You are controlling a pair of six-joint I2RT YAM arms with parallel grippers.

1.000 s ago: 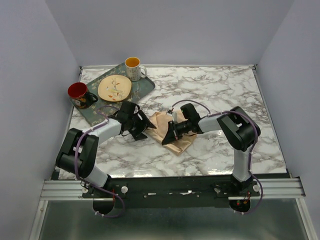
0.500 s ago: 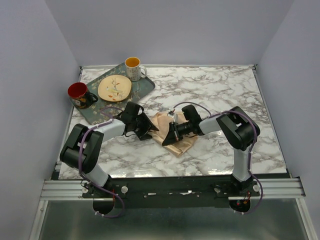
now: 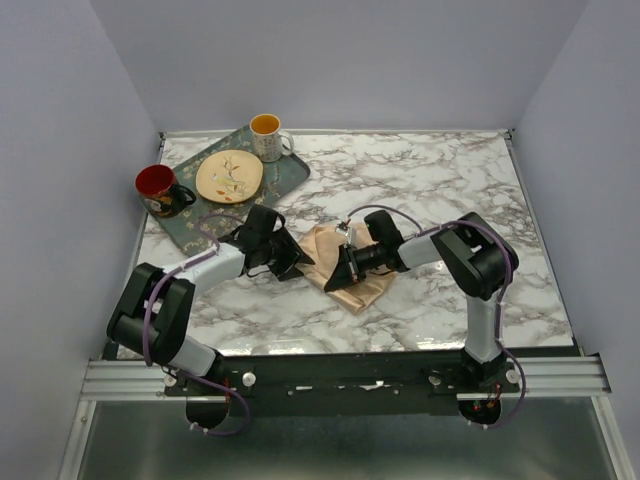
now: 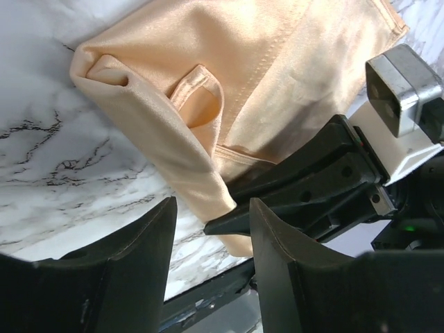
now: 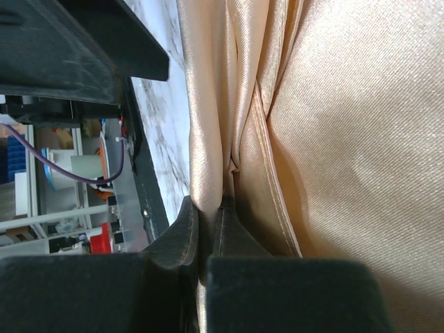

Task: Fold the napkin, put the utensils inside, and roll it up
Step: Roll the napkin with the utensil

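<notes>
The peach-tan napkin point(image 3: 352, 272) lies bunched and folded on the marble table, near the centre. My right gripper point(image 5: 208, 208) is shut on a fold at the napkin's point(image 5: 333, 125) left edge; from above the right gripper point(image 3: 336, 279) sits on the cloth's left side. My left gripper point(image 4: 211, 208) is open with nothing between its fingers point(image 4: 142, 250), and it sits just beside the rolled edge of the napkin point(image 4: 229, 76). From above the left gripper point(image 3: 294, 262) points at the cloth from the left. The utensils are out of view.
A dark patterned tray point(image 3: 186, 234) sits at the back left. It holds a cream floral plate point(image 3: 229, 176), a red mug point(image 3: 158, 187) and a white mug with an orange inside point(image 3: 266, 135). The right gripper's black fingers point(image 4: 298, 184) cross the left wrist view.
The left gripper's jaws have narrowed while staying beside the napkin's left edge, and the left arm has shifted a little. The right gripper has kept its pinch on the cloth.
</notes>
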